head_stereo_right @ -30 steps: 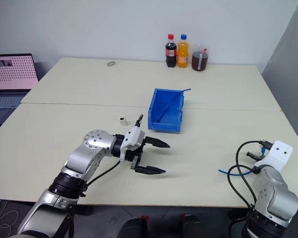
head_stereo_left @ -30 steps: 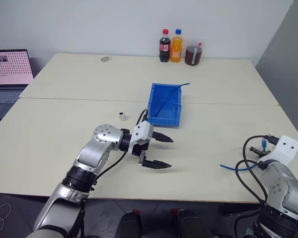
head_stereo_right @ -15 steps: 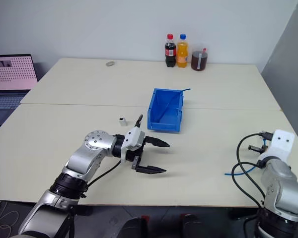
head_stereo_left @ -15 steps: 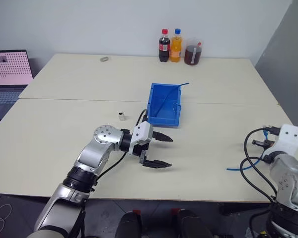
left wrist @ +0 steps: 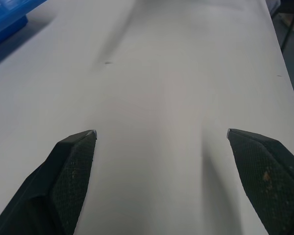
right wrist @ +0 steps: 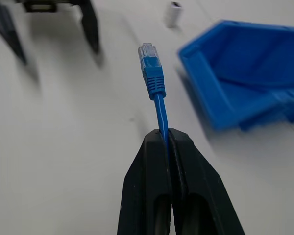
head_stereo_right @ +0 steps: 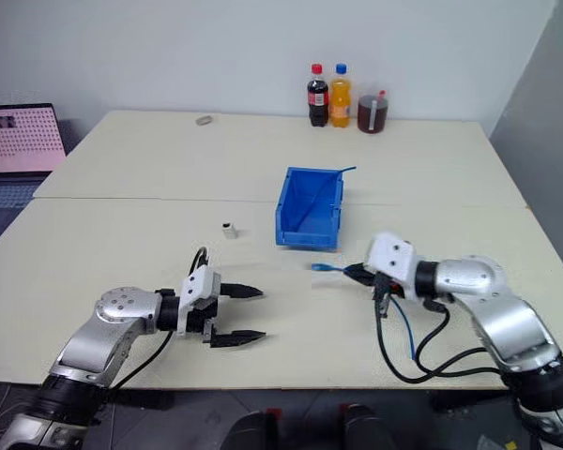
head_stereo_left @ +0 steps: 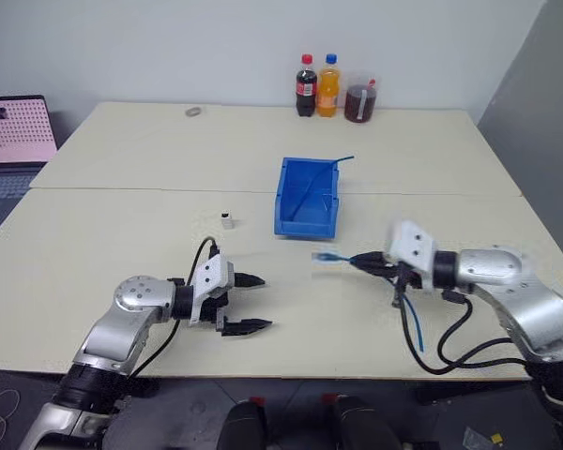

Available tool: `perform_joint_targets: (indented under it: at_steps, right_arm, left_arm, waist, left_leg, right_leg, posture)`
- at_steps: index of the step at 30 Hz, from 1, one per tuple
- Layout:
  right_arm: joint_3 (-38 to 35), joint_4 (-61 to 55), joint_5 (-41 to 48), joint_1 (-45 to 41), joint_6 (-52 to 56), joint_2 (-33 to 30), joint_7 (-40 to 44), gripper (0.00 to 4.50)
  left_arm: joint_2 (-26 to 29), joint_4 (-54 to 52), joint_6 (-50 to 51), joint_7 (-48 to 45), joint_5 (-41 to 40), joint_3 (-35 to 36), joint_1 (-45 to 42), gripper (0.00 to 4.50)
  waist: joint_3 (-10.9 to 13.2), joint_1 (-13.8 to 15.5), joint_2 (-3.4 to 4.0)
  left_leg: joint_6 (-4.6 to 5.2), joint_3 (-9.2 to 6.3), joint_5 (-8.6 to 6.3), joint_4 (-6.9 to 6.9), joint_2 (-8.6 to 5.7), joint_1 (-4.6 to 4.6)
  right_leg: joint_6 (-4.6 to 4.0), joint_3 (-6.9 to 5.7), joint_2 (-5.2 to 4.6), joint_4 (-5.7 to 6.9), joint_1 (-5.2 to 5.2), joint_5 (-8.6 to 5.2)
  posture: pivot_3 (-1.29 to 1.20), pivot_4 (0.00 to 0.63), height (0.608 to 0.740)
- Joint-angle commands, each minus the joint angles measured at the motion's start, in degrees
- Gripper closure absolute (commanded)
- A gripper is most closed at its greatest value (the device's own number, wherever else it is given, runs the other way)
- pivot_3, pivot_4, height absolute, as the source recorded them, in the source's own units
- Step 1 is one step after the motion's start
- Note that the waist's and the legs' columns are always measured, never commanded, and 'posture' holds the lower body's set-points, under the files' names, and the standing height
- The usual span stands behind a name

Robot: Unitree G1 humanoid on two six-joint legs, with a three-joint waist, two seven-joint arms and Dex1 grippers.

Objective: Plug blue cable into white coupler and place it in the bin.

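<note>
Two hands work over a pale surface [head_stereo_left: 94, 216], with a laptop [head_stereo_left: 14, 131] at its far left edge. The left hand [head_stereo_left: 249, 302] has drawn back toward the near left since a second ago, its fingers spread wide and holding nothing. Beyond it, the white coupler [head_stereo_left: 226, 220] stands alone, untouched, just left of the bin [head_stereo_left: 305, 199]. A straight blue cable leans in the bin, with three drinks [head_stereo_left: 333, 89] at the far edge. The right hand [head_stereo_left: 359, 263] has swung in from the right edge to centre, clenched on the blue cable [head_stereo_left: 327, 256], plug pointing left in front of the bin while the slack loops below the arm. The plug is now well placed, though the coupler still needs picking up before mating, likely by the free hand.
</note>
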Motion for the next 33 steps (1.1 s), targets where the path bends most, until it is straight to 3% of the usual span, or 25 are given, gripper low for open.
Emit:
perform_joint_targets:
  at_steps: [1,6,13,22,29,30,33]
  right_arm:
    - [7.95,9.31,-6.36,-6.46,-9.94,4.1,5.02,4.47]
    - [13.47,21.73,-12.17,-12.19,-19.06,10.06,6.65,4.47]
    - [14.5,29.99,-14.77,-14.34,-23.04,14.33,8.67,4.47]
    - [12.1,29.29,-14.31,-14.13,-20.73,14.79,9.45,2.35]
    - [6.58,15.97,-7.45,-9.98,-6.34,11.33,11.51,0.65]
    - [5.31,13.17,-5.51,-9.01,-2.8,10.82,11.68,0.46]
    - [2.68,6.01,-3.57,-5.07,2.69,8.21,10.35,0.46]
  left_arm:
    - [2.62,-8.09,4.4,-0.26,-5.08,3.99,2.5,0.0]
    - [5.49,-12.62,7.18,0.53,-6.56,6.37,5.31,0.0]
    - [7.68,-12.37,5.91,1.51,-5.03,7.39,8.07,0.0]
    - [6.75,-6.81,0.88,1.77,-0.81,5.45,5.63,0.0]
    - [3.56,-4.01,-2.61,2.56,2.33,2.32,2.99,0.0]
    - [2.93,-3.48,-3.62,3.11,3.14,1.83,2.54,0.0]
    - [1.0,-1.02,-5.83,5.35,6.56,-0.51,0.99,0.0]
  waist:
    - [0.02,0.18,-0.02]
    - [0.03,0.45,-0.01]
    - [0.03,0.72,-0.01]
    - [0.03,0.74,-0.01]
    - [0.03,1.27,-0.01]
    - [0.03,1.46,-0.01]
    - [0.03,1.78,-0.01]
  left_leg:
    - [0.0,0.01,0.0,-0.01,0.01,0.0]
    - [0.0,0.0,0.0,-0.03,0.02,0.0]
    - [-0.01,0.01,0.0,-0.02,0.02,0.0]
    - [-0.01,0.02,0.01,-0.02,0.02,0.01]
    - [-0.01,0.03,0.01,-0.02,0.01,0.0]
    - [-0.01,0.03,0.0,-0.02,0.02,0.0]
    - [-0.01,0.01,0.0,-0.02,0.02,0.0]
  right_leg:
    - [-0.01,0.0,0.0,0.0,-0.02,0.0]
    - [-0.06,-0.04,0.01,0.03,-0.04,-0.02]
    - [-0.34,-0.05,-0.01,0.05,-0.05,0.13]
    - [-0.36,-0.05,0.01,0.11,-0.07,0.14]
    - [-0.36,-0.05,0.0,0.13,-0.06,0.14]
    - [-0.36,-0.05,0.0,0.13,-0.07,0.14]
    - [-0.37,-0.06,0.01,0.15,-0.07,0.14]
  posture:
    - [0.0,0.15,0.74]
    - [0.0,0.15,0.74]
    - [0.0,0.15,0.74]
    - [0.0,0.15,0.74]
    - [0.0,0.15,0.74]
    - [0.0,0.15,0.74]
    - [0.0,0.15,0.74]
